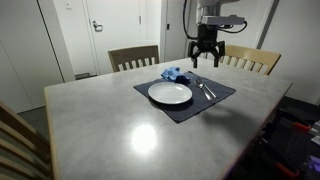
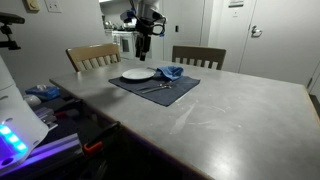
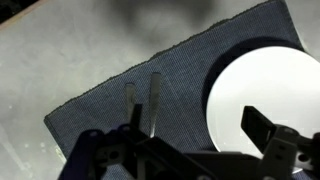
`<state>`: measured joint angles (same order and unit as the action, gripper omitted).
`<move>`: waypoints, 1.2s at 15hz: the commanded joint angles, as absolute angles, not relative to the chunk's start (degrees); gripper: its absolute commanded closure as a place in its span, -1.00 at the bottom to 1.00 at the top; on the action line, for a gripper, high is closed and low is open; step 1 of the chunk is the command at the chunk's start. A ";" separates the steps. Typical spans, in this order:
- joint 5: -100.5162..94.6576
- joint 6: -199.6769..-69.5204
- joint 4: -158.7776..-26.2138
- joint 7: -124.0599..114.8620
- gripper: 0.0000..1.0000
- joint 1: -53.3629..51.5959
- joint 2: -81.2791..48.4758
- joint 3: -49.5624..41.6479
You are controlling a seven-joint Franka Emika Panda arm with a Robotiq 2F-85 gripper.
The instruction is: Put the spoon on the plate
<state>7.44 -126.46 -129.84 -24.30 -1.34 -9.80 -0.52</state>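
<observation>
The white plate (image 1: 170, 94) sits on a dark blue placemat (image 1: 222, 97) and shows in both exterior views (image 2: 137, 74). Two slim silver utensils (image 1: 205, 90) lie side by side on the mat beside the plate (image 2: 160, 88). One is the spoon, but the frames are too small to tell which. In the wrist view the utensils (image 3: 151, 100) lie left of the plate (image 3: 265, 85). My gripper (image 1: 205, 58) hangs open and empty above the mat, over the utensils and the plate's edge (image 3: 195, 125). It touches nothing.
A crumpled blue cloth (image 1: 175, 73) lies on the mat's far side beside the plate (image 2: 170, 71). Two wooden chairs (image 1: 134, 57) stand behind the grey table (image 1: 110, 125). Another chair back (image 1: 15, 140) stands at the near corner.
</observation>
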 commanded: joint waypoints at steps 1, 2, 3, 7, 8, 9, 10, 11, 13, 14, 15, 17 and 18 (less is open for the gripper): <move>8.24 -126.42 -126.27 -24.35 -1.00 -1.13 -14.81 -1.07; 8.38 -126.20 -125.41 -24.01 -1.00 -1.01 -15.91 -1.26; 8.55 -125.91 -124.03 -23.47 -1.00 -0.80 -17.36 -1.50; 9.72 -125.58 -120.87 -23.23 -1.00 -0.53 -21.99 -2.12; 10.07 -125.63 -120.18 -23.27 -1.00 -0.39 -23.00 -2.34; 10.28 -126.20 -119.74 -22.64 -1.00 -0.13 -23.98 -2.55; 10.11 -126.33 -119.25 -22.47 -1.00 0.00 -24.86 -2.91; 9.04 -126.54 -119.07 -20.87 -1.00 0.15 -25.49 -3.23; 8.91 -126.28 -120.56 -23.14 -1.00 -1.01 -23.95 -3.49; 8.91 -126.28 -120.56 -23.18 -1.00 -1.03 -24.06 -3.51; 8.90 -126.28 -120.56 -23.22 -1.00 -1.10 -24.02 -3.50; 7.55 -127.12 -120.88 -24.90 -1.00 -2.22 -24.03 -3.83; 7.31 -127.42 -120.96 -25.76 -1.00 -2.39 -24.23 -3.95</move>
<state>8.48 -126.45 -120.69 -23.67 -1.21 -23.96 -3.31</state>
